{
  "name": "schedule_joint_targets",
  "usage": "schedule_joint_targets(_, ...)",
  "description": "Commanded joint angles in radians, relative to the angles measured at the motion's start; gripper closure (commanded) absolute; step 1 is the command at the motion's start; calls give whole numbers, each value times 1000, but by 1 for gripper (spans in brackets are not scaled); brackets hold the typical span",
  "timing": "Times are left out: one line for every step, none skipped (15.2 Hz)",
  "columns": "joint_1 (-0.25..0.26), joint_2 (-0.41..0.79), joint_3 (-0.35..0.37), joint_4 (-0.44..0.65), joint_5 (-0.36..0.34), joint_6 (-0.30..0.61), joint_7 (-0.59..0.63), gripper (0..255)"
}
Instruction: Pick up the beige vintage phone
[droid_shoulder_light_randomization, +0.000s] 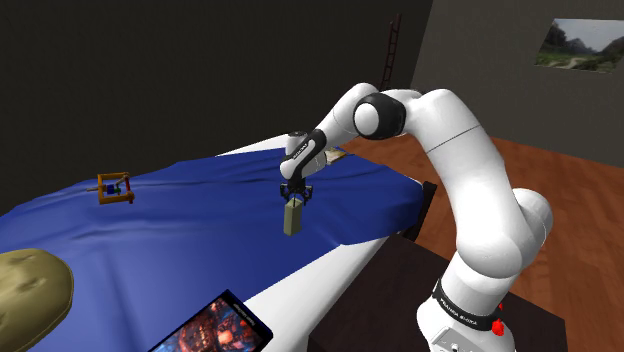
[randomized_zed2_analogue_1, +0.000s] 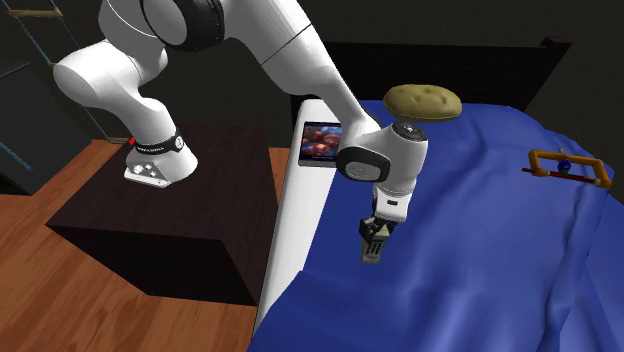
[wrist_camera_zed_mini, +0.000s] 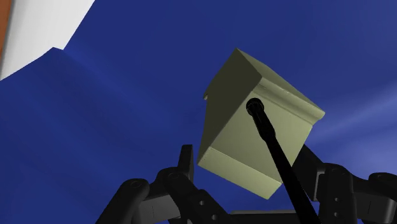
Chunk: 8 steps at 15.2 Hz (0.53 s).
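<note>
The beige vintage phone (droid_shoulder_light_randomization: 292, 219) is a boxy olive-beige body with a thin black antenna. It stands on the blue bedcover (droid_shoulder_light_randomization: 200, 225), between the black fingers of my gripper (droid_shoulder_light_randomization: 293, 203), which is open around it. In the second exterior view the phone (randomized_zed2_analogue_1: 373, 244) stands below the gripper (randomized_zed2_analogue_1: 377, 232), near the bed's white edge. In the wrist view the phone (wrist_camera_zed_mini: 254, 127) sits tilted between the two fingers (wrist_camera_zed_mini: 186, 162), with the blue cover behind it.
A small orange-brown frame object (droid_shoulder_light_randomization: 115, 188) lies farther back on the bed. A lumpy tan cushion (droid_shoulder_light_randomization: 30, 295) and a dark picture tablet (droid_shoulder_light_randomization: 215, 328) lie near the shoulder view's lower left. The dark stand (randomized_zed2_analogue_1: 150, 220) and wooden floor (randomized_zed2_analogue_1: 60, 280) border the bed.
</note>
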Motion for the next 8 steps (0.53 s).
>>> schedule_joint_targets(0,1,0,0,0,0,0,255)
schedule_joint_targets(0,1,0,0,0,0,0,255)
schedule_joint_targets(0,0,0,-1,0,0,0,255)
schedule_joint_targets(1,0,0,-1,0,0,0,255)
schedule_joint_targets(0,-12,0,-7,0,-6,0,255)
schedule_joint_targets(0,-23,0,-12,0,-13,-1,255)
schedule_joint_targets(0,-34,1,-16,0,-19,-2,255)
schedule_joint_targets(0,-46,1,-21,1,-26,-2,255)
